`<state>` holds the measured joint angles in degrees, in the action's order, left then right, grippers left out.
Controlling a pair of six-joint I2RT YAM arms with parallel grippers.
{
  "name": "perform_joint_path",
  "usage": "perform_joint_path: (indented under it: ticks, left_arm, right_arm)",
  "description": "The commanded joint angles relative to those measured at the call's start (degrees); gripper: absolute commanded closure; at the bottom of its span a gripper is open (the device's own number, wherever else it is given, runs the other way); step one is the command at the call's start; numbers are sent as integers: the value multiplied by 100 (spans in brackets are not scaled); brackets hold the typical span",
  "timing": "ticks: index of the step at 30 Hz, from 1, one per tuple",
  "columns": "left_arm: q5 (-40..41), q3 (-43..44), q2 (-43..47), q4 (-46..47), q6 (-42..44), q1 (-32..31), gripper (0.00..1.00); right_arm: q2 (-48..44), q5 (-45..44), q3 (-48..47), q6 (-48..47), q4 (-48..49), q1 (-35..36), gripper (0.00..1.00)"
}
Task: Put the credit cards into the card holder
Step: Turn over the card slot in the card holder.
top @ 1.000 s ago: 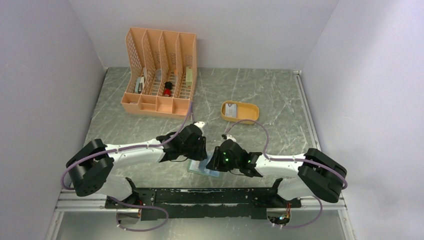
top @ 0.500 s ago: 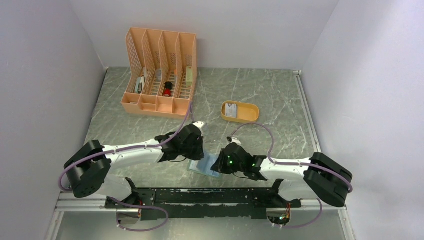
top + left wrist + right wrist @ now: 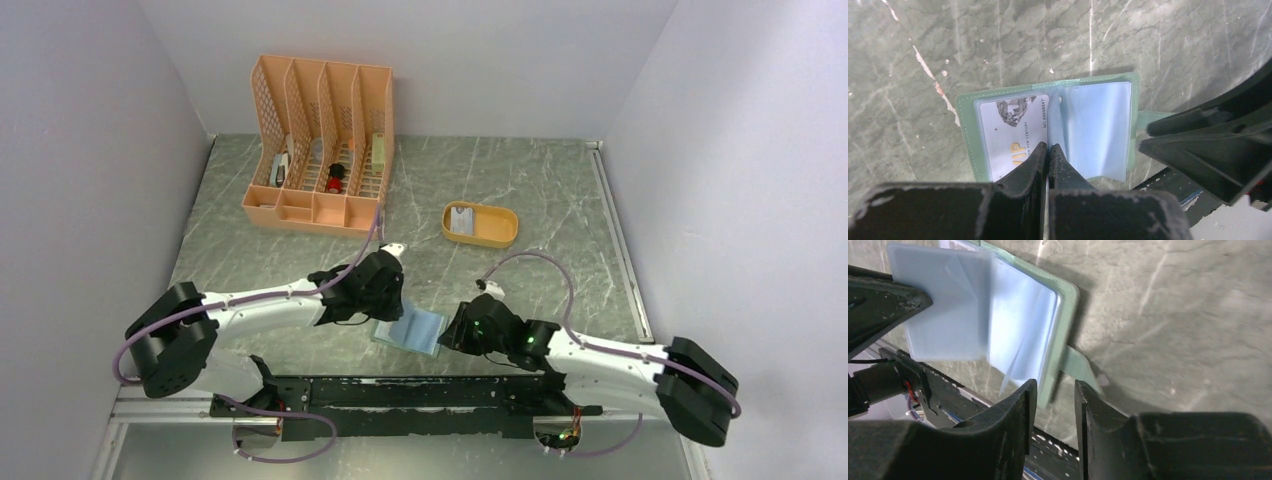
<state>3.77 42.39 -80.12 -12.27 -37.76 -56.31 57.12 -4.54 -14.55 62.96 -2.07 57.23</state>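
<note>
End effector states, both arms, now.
Left end effector: closed, pinching a clear sleeve of the card holder.
Right end effector: open, holding nothing.

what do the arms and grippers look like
The left arm and right arm have white links, black joints and looping lilac cables; green lights glow on the right wrist. The left gripper and right gripper have black wedge-shaped fingers with scuffed pale edges.
</note>
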Motion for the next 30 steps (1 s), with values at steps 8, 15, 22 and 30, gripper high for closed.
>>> perform_joint_path:
  ticks: [8,15,22,30]
  left_arm:
    - [455,249,317,-548,-412,-30,95]
    - [422,154,255,-440,-659,-29,95]
    - [173,200,271,-298,-516,-42,91]
    - [-116,116,338,-118,-267,-38,49]
  right_arm:
    - [-793,619,-806,-806,-316,152,57]
    - [873,1079,-1175,-547,1113,264,57]
    - [2116,870,-1014,-267,1778,241,57]
    - [2475,510,-746,-73,1667,139,58]
